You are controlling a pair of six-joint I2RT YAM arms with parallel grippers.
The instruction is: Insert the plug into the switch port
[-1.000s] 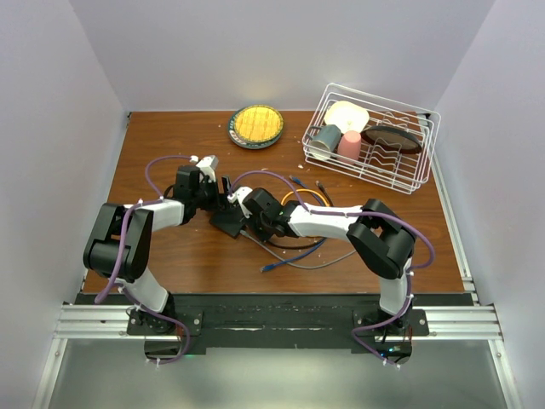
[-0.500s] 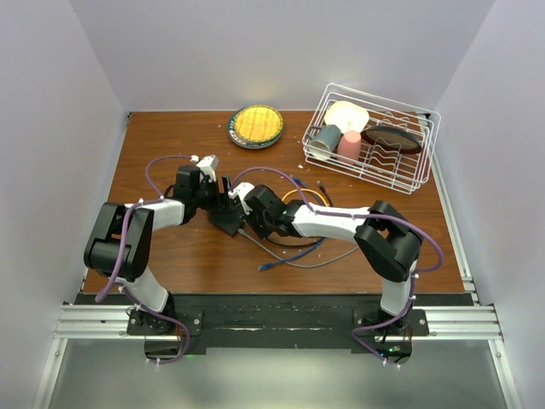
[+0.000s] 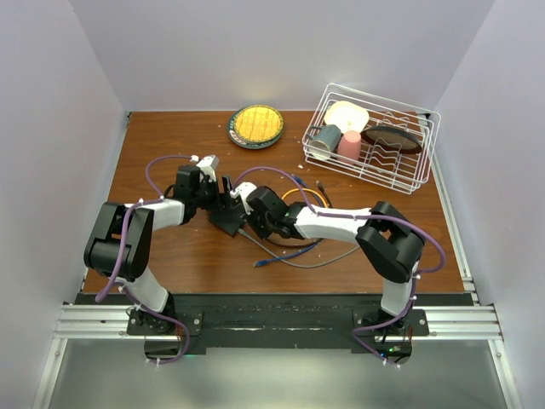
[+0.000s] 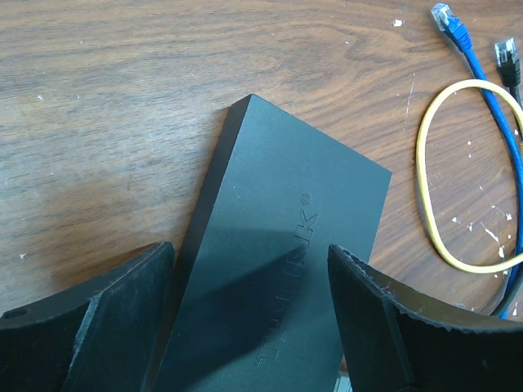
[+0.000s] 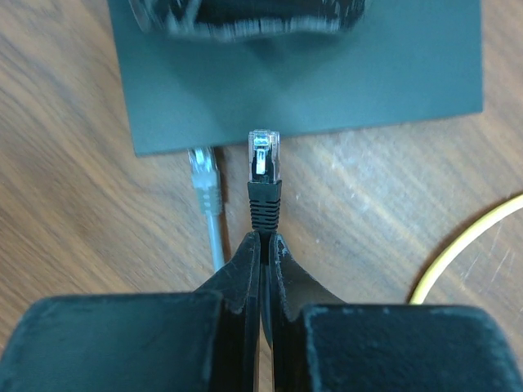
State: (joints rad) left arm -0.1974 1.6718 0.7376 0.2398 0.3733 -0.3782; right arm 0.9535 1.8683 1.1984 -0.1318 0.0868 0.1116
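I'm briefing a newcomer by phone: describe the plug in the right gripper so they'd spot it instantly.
Mid-table lies a flat black switch. Just off its edge the right gripper holds a clear plug with a black ribbed boot; the neighbouring plug is grey-booted and unheld.

A round yellow-centred plate (image 3: 256, 125) is placed at the far edge of the wooden table (image 3: 170, 247). A white wire rack (image 3: 423, 149) is set at the far right; a grey cup (image 3: 324, 141), a pink cup (image 3: 350, 146), a cream bowl (image 3: 347, 115) and a dark plate (image 3: 392, 139) are held in it. A yellow cable (image 4: 419, 159), a blue cable (image 4: 484, 82) and a grey cable (image 5: 211, 212) are laid near the centre.
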